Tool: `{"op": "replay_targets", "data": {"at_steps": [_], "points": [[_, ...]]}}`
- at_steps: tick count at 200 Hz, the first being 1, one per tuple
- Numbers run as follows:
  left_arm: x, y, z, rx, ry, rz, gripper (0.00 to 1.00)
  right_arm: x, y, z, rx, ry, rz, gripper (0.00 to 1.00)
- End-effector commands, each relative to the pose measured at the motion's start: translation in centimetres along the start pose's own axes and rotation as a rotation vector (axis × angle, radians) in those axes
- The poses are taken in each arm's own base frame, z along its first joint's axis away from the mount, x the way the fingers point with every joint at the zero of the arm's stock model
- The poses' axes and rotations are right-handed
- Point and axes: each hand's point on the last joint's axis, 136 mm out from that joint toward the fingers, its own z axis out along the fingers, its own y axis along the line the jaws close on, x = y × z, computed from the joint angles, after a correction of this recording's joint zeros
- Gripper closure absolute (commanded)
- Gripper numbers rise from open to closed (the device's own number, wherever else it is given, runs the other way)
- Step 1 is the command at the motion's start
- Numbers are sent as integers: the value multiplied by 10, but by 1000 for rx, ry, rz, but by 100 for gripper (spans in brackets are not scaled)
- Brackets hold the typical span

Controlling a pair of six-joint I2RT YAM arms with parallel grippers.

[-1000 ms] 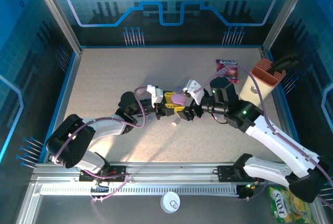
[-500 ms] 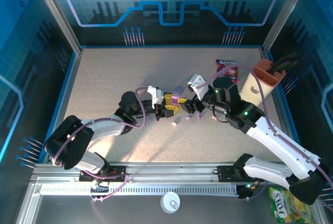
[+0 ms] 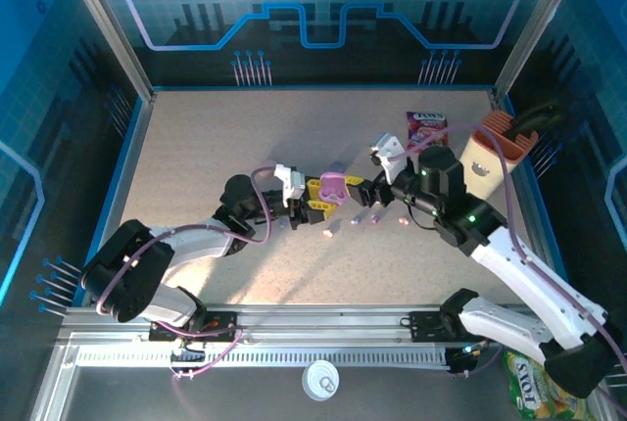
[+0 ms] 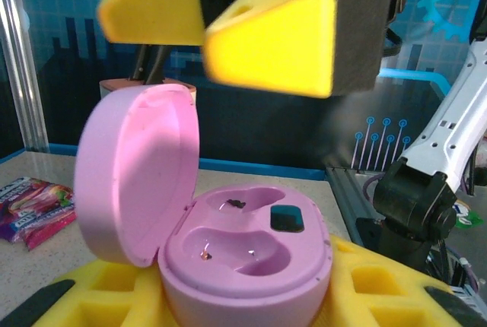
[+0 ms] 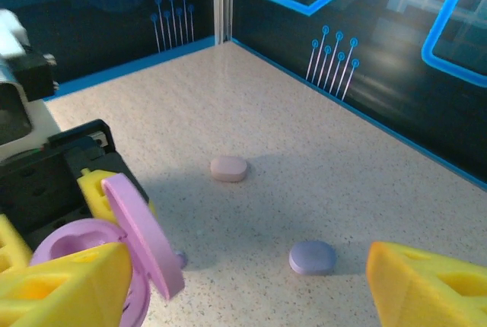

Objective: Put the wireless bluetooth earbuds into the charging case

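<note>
A pink charging case [image 4: 251, 258] sits with its lid [image 4: 137, 175] standing up and both wells bare. My left gripper [image 3: 328, 196] is shut on it, yellow pads [image 4: 380, 281] against its sides. My right gripper [image 3: 370, 196] hangs open just right of the case [image 3: 333, 187], with nothing between its yellow fingers [image 5: 61, 285]. Those fingers [image 4: 281, 38] loom above the case in the left wrist view. Several tiny earbuds [image 3: 373, 217] lie loose on the table in front of both grippers. A pink oval piece [image 5: 228, 168] and a purple one [image 5: 313, 257] lie on the table beyond the right fingers.
A candy packet [image 3: 427, 127] lies at the back right beside a beige holder [image 3: 495, 147] with a dark tool in it. A blue raised rim [image 3: 132, 162] borders the table. A white round cap [image 3: 320, 380] and a green packet [image 3: 534, 387] sit off the table at the front.
My right gripper has drawn back to the right, away from the case. The case's lid now stands up. The left arm has barely moved.
</note>
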Motion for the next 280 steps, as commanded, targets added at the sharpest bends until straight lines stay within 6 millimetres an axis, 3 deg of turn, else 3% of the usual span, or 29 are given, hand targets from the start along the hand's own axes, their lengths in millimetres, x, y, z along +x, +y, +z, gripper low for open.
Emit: {"op": "replay_targets", "data": {"at_steps": [1,23,49,82,119,147,213,245,280], "points": [[-8,4,-8,-3,-56,20,65,-15,-12,-20,42,-136,90,19],[-9,9,-13,-22,-70,17,65,16,-53,-33,227,-123,315,18],[-11,13,-16,-40,-70,14,65,82,-87,-41,362,-14,655,22],[-13,13,-17,-46,-64,21,65,147,-80,-22,292,97,986,38],[-11,12,-17,-42,-49,17,65,196,-64,5,212,312,1073,41],[-12,12,-18,-42,-51,18,65,222,-58,27,157,470,1065,40],[-8,9,-21,-56,-37,6,65,254,-61,69,104,610,1024,39],[-7,9,-22,-62,-31,9,65,266,-55,77,80,647,1017,41],[-6,9,-22,-59,-29,7,65,276,-42,71,58,685,1014,43]]}}
